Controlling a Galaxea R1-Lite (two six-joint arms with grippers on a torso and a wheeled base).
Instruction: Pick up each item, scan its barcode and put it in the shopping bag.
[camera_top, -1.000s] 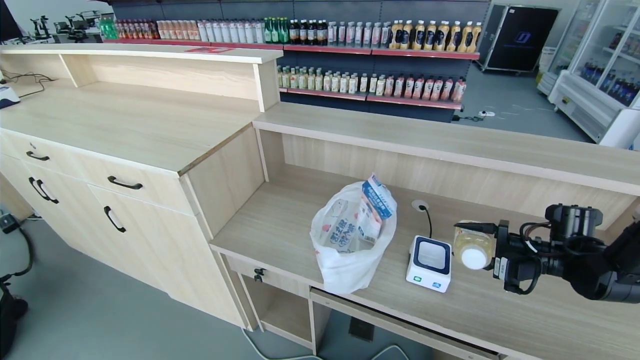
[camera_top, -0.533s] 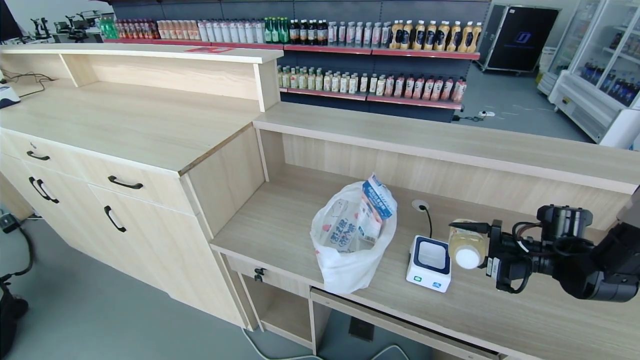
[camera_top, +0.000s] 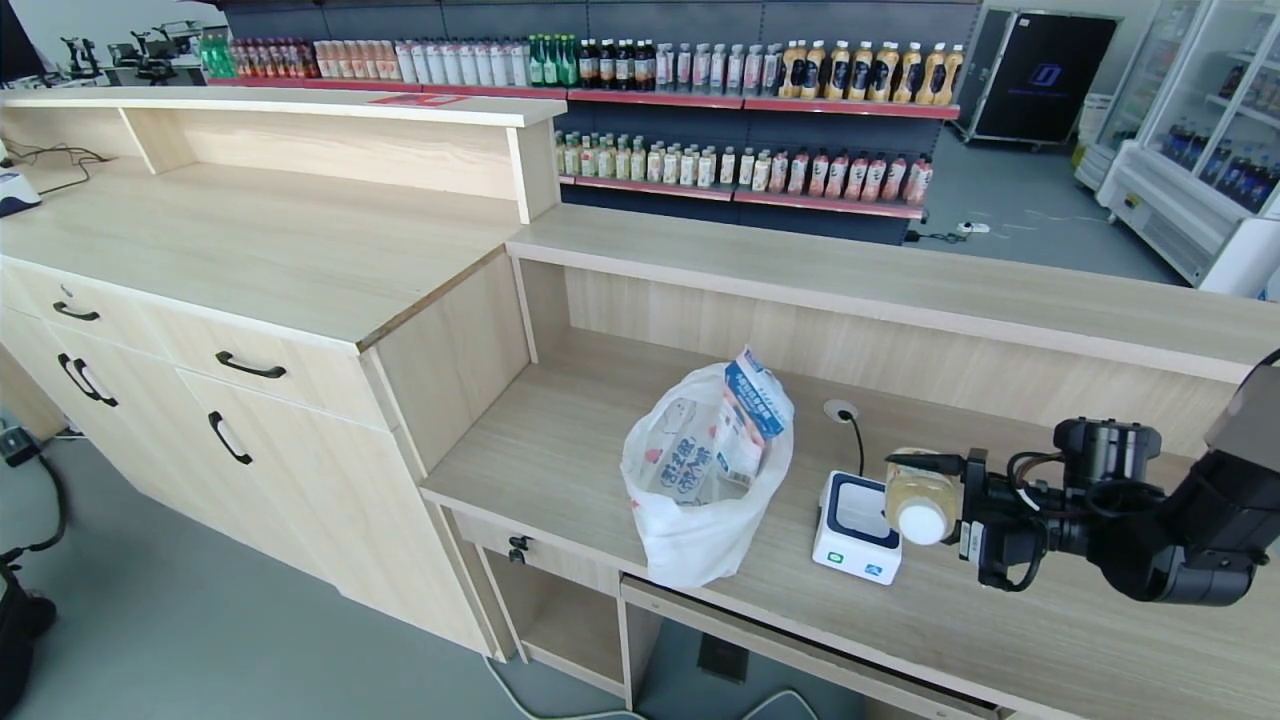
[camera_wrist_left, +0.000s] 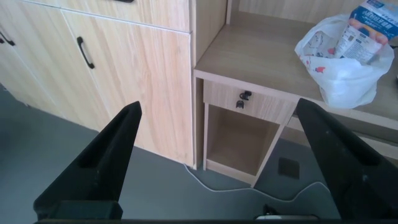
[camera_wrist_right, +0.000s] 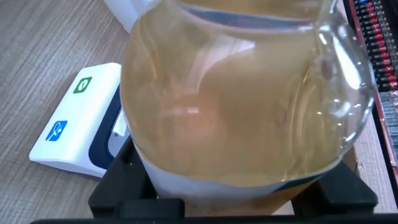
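**Bottle carried leftward to the scanner's edge**

Over the last second the right arm has slid left across the lower right of the head view. It has taken the drink bottle (camera_top: 918, 495) from clear of the barcode scanner (camera_top: 855, 525) to a spot where the bottle overlaps the scanner's right edge. The bag, scanner and counter have kept their places.

The wooden checkout counter (camera_top: 560, 450) runs from the centre of the frame to the lower right. A taller cabinet (camera_top: 300, 250) with black handles fills the left half. Along the top of the frame stand shelves of bottled drinks (camera_top: 700, 70).

Just right of the frame's centre on the counter sits the white plastic shopping bag (camera_top: 690, 520), mouth open. A blue and white carton (camera_top: 750, 415) stands up out of the bag, and other printed packs show through its wall.

The right gripper (camera_top: 940, 492) is clamped on the bottle, which lies on its side with its white cap facing the camera. The bottle is clear and holds a pale yellow liquid. It is above the counter, not resting on it.

The white scanner lies flat to the right of the bag, near it but apart. Its dark window faces up and a black cable (camera_top: 857, 445) runs back from it to a round port in the counter.

In the left wrist view the left gripper (camera_wrist_left: 219, 107) is spread wide with nothing between its dark fingers (camera_wrist_left: 93, 168).
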